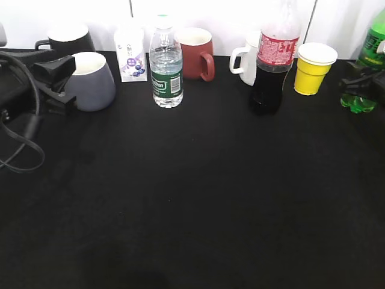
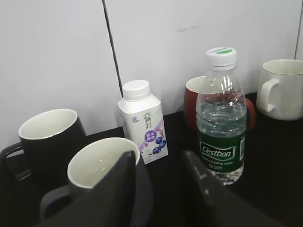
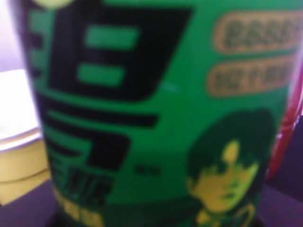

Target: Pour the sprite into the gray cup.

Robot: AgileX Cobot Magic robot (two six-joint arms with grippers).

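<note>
The sprite (image 1: 372, 45), a green bottle, stands at the far right edge of the black table. My right gripper (image 1: 361, 81) is around its lower part. The right wrist view is filled by its blurred green label (image 3: 142, 118), and the fingers are hidden there. The gray cup (image 1: 93, 84) stands upright at the far left with its white inside showing (image 2: 97, 161). My left gripper (image 1: 60, 81) is held well above the table, short of the cup, with its fingers apart (image 2: 163, 184). One finger hides part of the cup from view, and the gap between the fingers is empty.
Along the back stand a black mug (image 1: 69, 36), a small milk carton (image 1: 130, 54), a water bottle (image 1: 165, 66), a dark red mug (image 1: 195, 53), a white mug (image 1: 246, 60), a cola bottle (image 1: 274, 66) and a yellow paper cup (image 1: 314, 69). A cable (image 1: 24, 144) loops at the left.
</note>
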